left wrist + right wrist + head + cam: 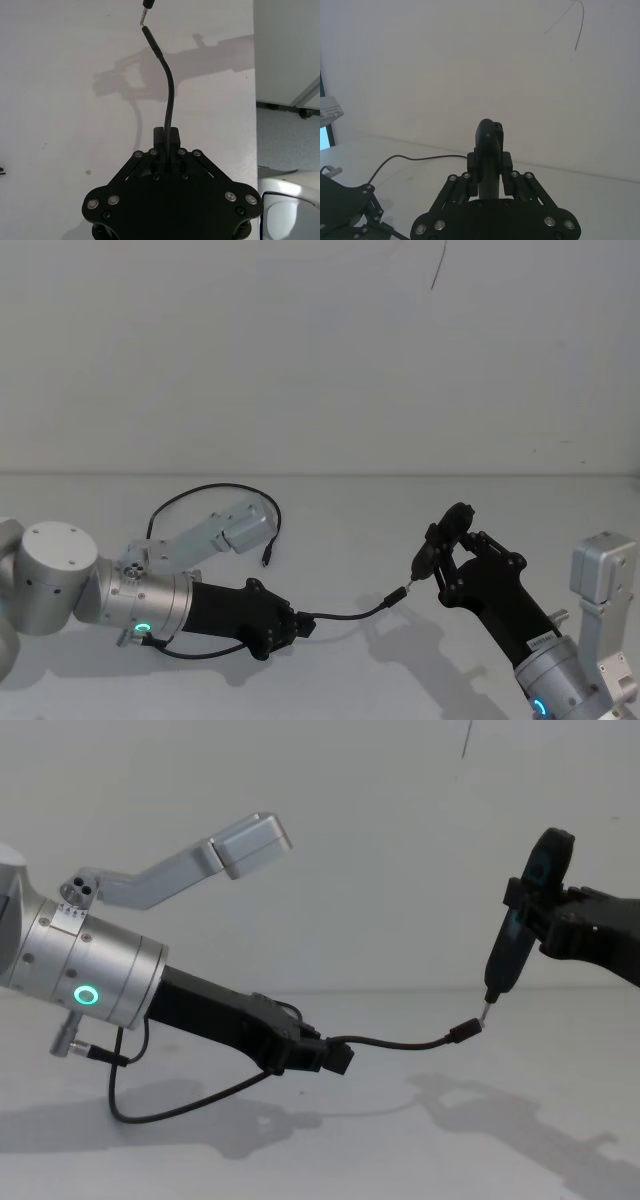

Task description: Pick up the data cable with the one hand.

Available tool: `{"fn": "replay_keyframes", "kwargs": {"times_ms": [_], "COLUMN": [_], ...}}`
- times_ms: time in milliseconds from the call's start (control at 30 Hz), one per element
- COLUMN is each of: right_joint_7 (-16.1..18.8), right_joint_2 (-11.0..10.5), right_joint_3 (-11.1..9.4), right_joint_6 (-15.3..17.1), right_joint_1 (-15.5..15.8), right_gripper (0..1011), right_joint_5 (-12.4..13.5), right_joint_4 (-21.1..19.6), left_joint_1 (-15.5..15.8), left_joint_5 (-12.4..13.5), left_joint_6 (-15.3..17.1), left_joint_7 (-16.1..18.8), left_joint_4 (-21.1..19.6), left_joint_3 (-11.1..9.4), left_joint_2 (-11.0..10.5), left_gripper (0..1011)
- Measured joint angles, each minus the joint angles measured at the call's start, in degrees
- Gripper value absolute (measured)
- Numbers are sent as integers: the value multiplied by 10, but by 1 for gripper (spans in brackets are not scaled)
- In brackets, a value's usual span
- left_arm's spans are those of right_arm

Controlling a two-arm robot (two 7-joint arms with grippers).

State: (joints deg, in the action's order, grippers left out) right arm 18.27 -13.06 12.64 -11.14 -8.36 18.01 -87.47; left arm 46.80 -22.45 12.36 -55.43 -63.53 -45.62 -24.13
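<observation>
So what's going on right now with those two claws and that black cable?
Left gripper shut on data cable, held just above the table. Right gripper shut on a pointed tool, tip at the cable's free plug. Nothing in the way.

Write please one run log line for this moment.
left pincer: shut on data cable, lifted off table | right pincer: shut on pointed tool, tip at cable plug
</observation>
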Motion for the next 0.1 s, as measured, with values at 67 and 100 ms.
{"fn": "replay_keyframes", "kwargs": {"times_ms": [67,100], "right_joint_7": [0,0], "right_joint_2": [0,0], "right_joint_3": [0,0], "right_joint_6": [0,0], "right_joint_1": [0,0], "right_gripper": [263,263], "right_joint_5": [0,0], "right_joint_4": [0,0], "left_joint_1": [0,0], "left_joint_5": [0,0], "left_joint_6": [0,0], "left_joint_7": [0,0], "left_joint_4": [0,0], "left_joint_3": [0,0], "left_joint_2": [0,0], "left_gripper": [42,42]}}
